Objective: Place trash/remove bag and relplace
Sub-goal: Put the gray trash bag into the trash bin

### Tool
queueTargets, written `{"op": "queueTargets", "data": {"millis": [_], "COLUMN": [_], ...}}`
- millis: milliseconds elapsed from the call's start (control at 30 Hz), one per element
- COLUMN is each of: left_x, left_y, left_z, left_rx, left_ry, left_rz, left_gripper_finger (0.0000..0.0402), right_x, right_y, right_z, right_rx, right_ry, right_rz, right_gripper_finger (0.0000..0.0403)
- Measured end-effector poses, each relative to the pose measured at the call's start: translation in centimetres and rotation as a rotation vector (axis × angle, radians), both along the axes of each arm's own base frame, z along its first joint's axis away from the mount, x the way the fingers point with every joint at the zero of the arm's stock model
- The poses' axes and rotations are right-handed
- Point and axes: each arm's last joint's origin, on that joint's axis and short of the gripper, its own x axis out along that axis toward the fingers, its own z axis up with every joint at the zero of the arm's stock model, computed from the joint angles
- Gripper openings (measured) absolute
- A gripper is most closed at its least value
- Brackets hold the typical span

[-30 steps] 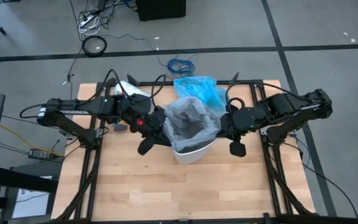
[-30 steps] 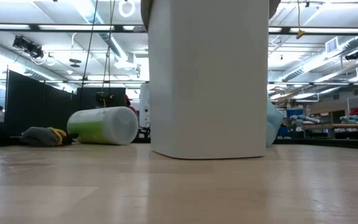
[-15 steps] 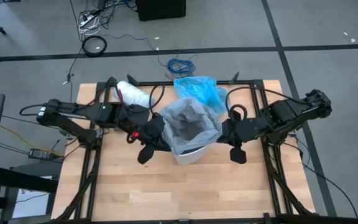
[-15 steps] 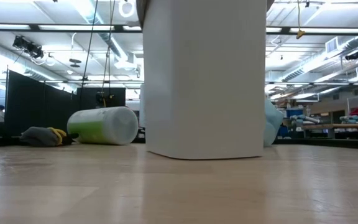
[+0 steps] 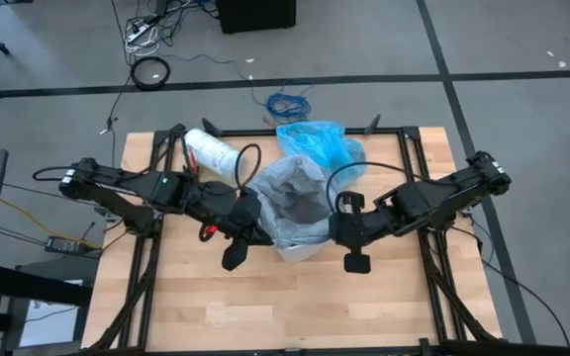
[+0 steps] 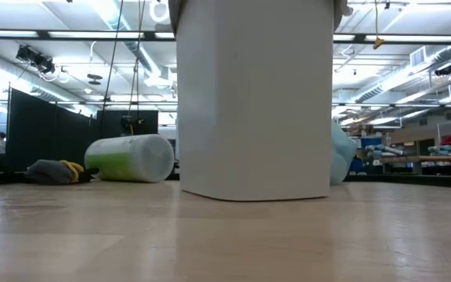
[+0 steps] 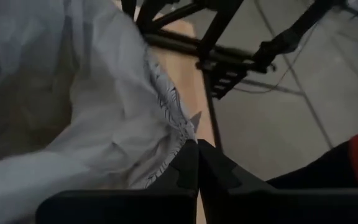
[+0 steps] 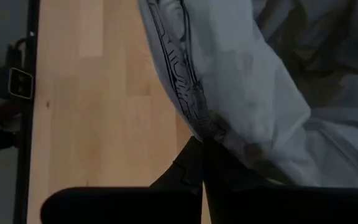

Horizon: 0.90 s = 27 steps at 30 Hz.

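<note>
The left gripper (image 7: 197,163) is closed, its fingers pinching the printed edge of the grey liner (image 5: 300,198) on the left side of the white bin (image 6: 253,98). The right gripper (image 8: 202,163) is likewise closed on the liner edge at the bin's right side. Between the two arms, the liner lies draped over the bin mouth at the centre of the wooden table (image 5: 265,297), the bin itself standing upright. The used light-blue bag (image 5: 315,143) lies bunched just beyond the bin, on the far side. A white roll (image 5: 214,150) lies at the far left.

The liner appears thin, limp and slippery, and likely tears under a sharp pull. Judged best hold: the hem itself, gripped at opposite sides and stretched evenly over the rim.
</note>
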Motion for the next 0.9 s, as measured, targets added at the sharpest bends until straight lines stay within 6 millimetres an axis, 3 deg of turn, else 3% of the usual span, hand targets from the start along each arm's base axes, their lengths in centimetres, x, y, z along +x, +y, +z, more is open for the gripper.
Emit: {"op": "queueTargets", "data": {"millis": [300, 667, 900], "left_x": [1.2, 3.2, 3.8], "left_y": [-1.9, -2.8, -2.7], "left_z": [-3.1, -5.6, -6.9], "left_rx": [0.144, 0.324, 0.400], "left_ry": [0.147, 0.174, 0.227], "left_rz": [0.059, 0.160, 0.209], "left_gripper_finger": [0.0010, 0.0010, 0.0010], "right_x": [0.5, -0.2, -0.2], "right_y": [-0.4, -1.5, -2.1], "right_z": [-0.4, -1.1, -4.2], "right_rx": [-0.032, -0.112, -0.152], "right_ry": [-0.002, 0.075, 0.104], "right_rz": [-0.068, -0.251, -0.406], "right_gripper_finger": [0.0000, 0.0000, 0.0000]}}
